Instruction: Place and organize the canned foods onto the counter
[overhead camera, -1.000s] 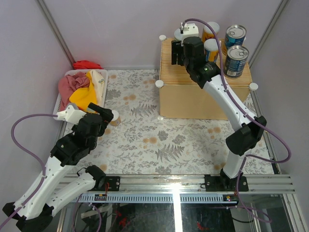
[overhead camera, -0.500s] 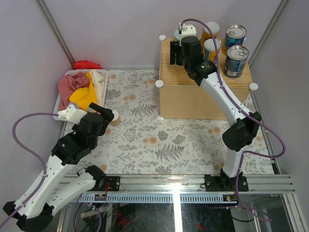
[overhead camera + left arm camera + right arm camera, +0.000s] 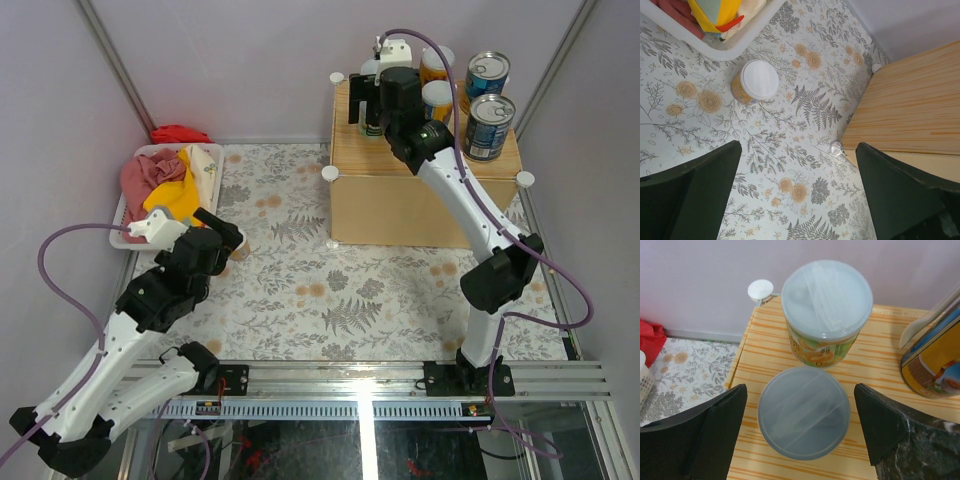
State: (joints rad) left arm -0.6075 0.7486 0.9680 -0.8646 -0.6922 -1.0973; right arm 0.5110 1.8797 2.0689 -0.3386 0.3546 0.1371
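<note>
The light wood counter (image 3: 400, 205) stands at the back right. On it are two blue-labelled tins (image 3: 488, 100) and two orange-yellow jars (image 3: 437, 85). My right gripper (image 3: 368, 105) hangs over the counter's back left corner, open. In the right wrist view its fingers (image 3: 715, 435) stand wide on either side of a pale-lidded can (image 3: 804, 412), just above it; a second pale-lidded can (image 3: 826, 305) stands behind. An orange-yellow jar with a white lid (image 3: 756, 81) stands on the floral table by the basket. My left gripper (image 3: 797, 200) is open and empty above the table near it (image 3: 238, 245).
A white plastic basket (image 3: 215, 185) with red and yellow cloths sits at the left; its rim shows in the left wrist view (image 3: 715, 47). A red cloth (image 3: 180, 133) lies behind it. A yellow-and-blue-labelled can (image 3: 932, 357) stands right of the right gripper. White knobs (image 3: 836, 148) mark the counter's corners.
My right gripper has moved a little toward the back of the counter. My left arm has shifted slightly forward and right, toward the jar on the table.
</note>
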